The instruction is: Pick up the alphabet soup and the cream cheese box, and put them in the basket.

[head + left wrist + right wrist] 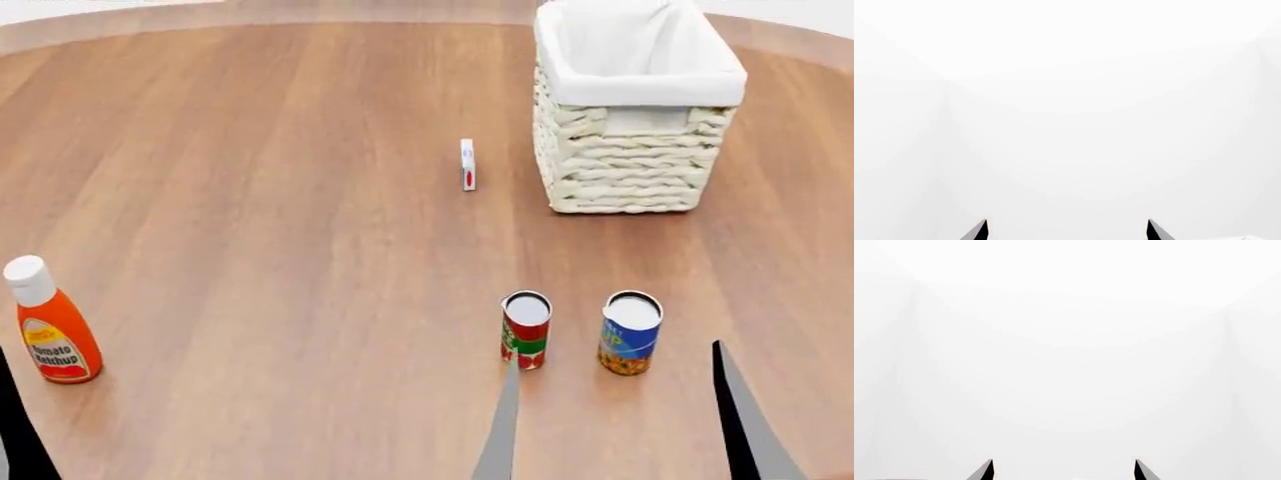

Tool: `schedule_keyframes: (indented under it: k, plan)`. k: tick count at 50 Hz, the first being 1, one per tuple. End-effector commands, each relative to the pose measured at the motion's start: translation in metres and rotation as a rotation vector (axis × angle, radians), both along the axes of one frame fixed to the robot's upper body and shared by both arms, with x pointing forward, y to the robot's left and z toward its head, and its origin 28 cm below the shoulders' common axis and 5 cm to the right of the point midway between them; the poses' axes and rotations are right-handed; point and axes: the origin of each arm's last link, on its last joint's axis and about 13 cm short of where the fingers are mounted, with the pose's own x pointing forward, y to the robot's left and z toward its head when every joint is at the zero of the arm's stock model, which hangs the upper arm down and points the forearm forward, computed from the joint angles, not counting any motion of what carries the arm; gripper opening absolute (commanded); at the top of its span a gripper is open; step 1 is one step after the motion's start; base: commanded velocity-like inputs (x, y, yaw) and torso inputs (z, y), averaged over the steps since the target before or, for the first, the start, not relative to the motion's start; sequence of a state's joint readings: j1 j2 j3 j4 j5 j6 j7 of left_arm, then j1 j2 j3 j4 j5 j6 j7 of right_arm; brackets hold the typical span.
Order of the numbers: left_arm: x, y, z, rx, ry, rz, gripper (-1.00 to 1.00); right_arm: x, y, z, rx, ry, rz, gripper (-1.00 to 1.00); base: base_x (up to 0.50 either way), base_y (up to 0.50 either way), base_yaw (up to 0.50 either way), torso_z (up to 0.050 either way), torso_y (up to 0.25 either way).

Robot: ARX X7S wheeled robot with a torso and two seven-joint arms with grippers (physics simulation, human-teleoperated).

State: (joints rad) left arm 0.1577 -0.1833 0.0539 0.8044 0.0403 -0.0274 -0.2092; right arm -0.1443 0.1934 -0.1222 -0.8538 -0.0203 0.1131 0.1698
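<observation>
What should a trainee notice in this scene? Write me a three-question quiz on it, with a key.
1. True or false: the cream cheese box is already inside the basket.
2. Which thing stands closest to the alphabet soup? A: the ketchup bottle. B: the red-and-green can. C: the basket.
3. Fill in: the ketchup bottle's cap is ____.

Key
1. False: it stands on edge on the table, apart from the basket and on its left in the head view.
2. B: the two cans stand side by side, not touching.
3. White.
</observation>
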Motion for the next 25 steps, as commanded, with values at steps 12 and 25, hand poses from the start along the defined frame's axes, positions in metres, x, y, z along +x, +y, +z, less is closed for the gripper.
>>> schedule_keyframes:
  k: [12,25]
  plan:
    - [0.0012,-0.0012,-0.003,0.002,0.011,-0.005,1.0,-0.0007,-0.0002,-0.0014,0.002,0.003,0.006,1.0,0.25,0.0,0.0,0.0,0.0]
    - [0.0009,-0.0021,-0.0043,0.008,0.014,-0.007,1.0,-0.0026,-0.0012,-0.0021,0.007,0.005,0.006,1.0,0.25,0.0,0.0,0.0,0.0]
